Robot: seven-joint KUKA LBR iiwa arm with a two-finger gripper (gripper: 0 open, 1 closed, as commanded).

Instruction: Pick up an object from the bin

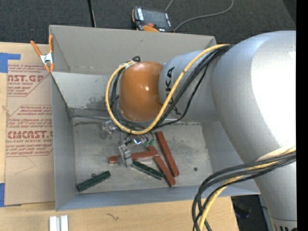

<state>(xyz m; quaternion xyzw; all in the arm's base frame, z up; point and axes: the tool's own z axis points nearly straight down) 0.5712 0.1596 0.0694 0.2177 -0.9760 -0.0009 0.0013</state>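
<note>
The arm (240, 105) reaches into the bin (62, 129) from the right; gripper (126, 154) low over the floor's middle. A heap of sticks (161, 160), crossed, lies just right of gripper, running toward the front wall. The left end of one stick shows just left of gripper. A lone stick (94, 181) well apart, on the floor by the front-left corner.

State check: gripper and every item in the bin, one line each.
gripper: low at mid-bin, at the left end of the stick heap; any grasp cannot be told.
left end of one brown-red stick: flat, just left of the gripper.
brown-red sticks: heaped and crossing, right of the gripper.
dark green stick: flat, at the heap's front edge.
lone dark green stick: flat, front left, apart.
</note>
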